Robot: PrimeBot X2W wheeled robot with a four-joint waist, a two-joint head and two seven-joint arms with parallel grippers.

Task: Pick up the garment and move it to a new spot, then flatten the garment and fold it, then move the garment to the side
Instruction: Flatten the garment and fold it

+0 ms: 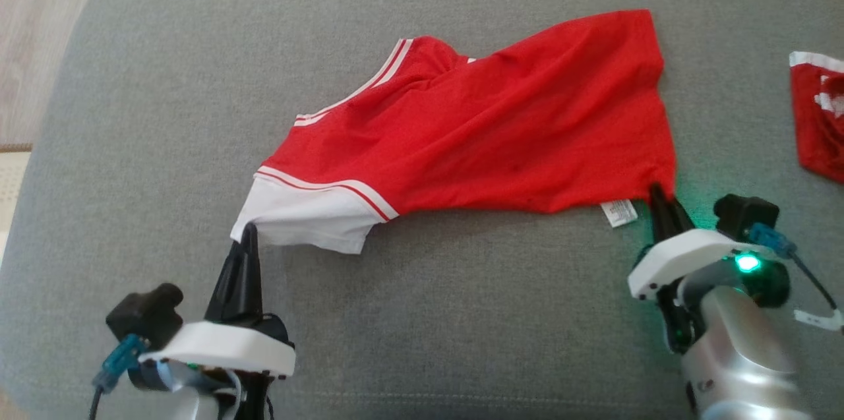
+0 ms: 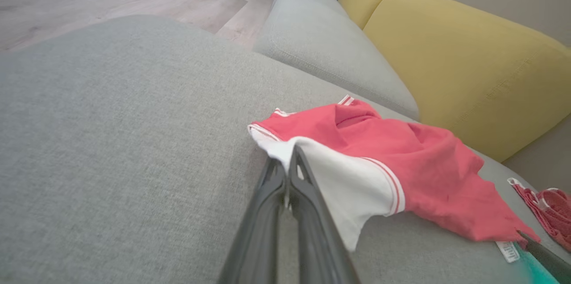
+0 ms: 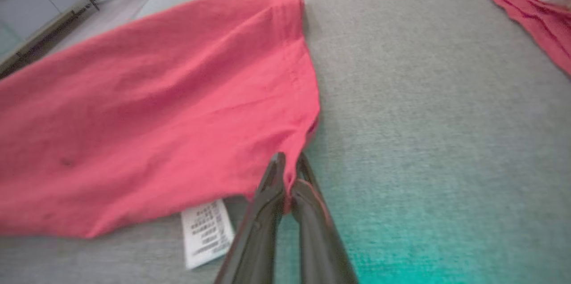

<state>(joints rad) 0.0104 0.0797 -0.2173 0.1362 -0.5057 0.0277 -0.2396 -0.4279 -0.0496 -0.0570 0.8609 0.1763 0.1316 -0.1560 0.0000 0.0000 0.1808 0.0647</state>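
The garment is a red T-shirt with a white sleeve and white stripes, spread across a grey sofa cushion. My left gripper is shut on the white sleeve's edge at the shirt's near left corner; in the left wrist view the left gripper pinches that white cloth of the garment. My right gripper is shut on the red hem corner at the near right, beside a white care label. In the right wrist view the right gripper clamps a fold of the garment.
A second red and white garment lies at the cushion's right edge. Wooden floor lies beyond the cushion's left edge. A yellow backrest and another grey cushion stand behind the shirt.
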